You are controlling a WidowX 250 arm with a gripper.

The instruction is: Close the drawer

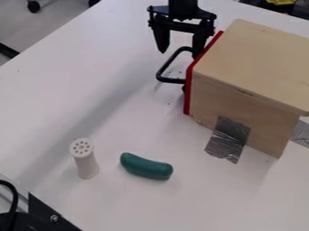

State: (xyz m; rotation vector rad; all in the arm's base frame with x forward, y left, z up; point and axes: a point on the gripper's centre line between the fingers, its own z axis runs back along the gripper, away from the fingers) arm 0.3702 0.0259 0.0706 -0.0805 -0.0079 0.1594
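Against the box point(259, 58), red drawer front point(188, 92)

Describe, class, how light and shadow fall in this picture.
Camera view: a broad, soft-edged shadow runs diagonally across the white table; the top of the wooden box is lit brighter than its side; the crinkled silver tape shows small streaks of glare.

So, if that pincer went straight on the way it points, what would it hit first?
Going down, probably the handle on the red front, though depth is unclear; the pincer might meet the table instead.
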